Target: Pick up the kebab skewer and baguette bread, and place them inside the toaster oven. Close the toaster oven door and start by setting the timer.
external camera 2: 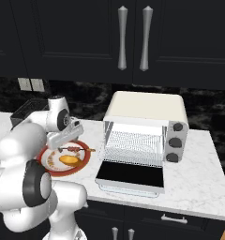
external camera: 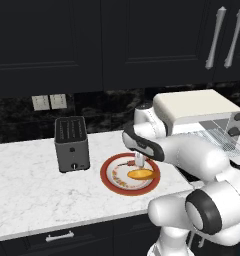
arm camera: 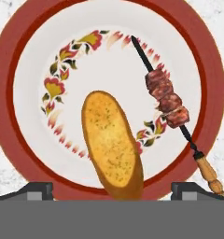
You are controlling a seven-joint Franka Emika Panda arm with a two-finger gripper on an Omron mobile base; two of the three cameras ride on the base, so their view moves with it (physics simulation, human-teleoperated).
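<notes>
The baguette bread [arm camera: 111,144] lies on a red-rimmed plate [arm camera: 6,93], golden and tapered, beside the kebab skewer [arm camera: 167,100] with its reddish-brown chunks and wooden handle. My gripper [arm camera: 113,189] hangs just above the plate, open, its two fingertips [arm camera: 37,189] standing wide to either side of the baguette's near end without touching it. From the base I see the gripper [external camera: 140,161] pointing down over the baguette [external camera: 141,174] and skewer [external camera 2: 72,149]. The cream toaster oven [external camera 2: 147,110] stands to the right, its door [external camera 2: 130,176] folded down flat, wire rack showing, grey knobs [external camera 2: 177,140] at its right.
A dark grey slot toaster [external camera: 72,144] stands left of the plate [external camera: 112,175] on the white marble counter [external camera: 27,180]. Black cabinets with silver handles hang above. The open oven door reaches to the counter's front edge.
</notes>
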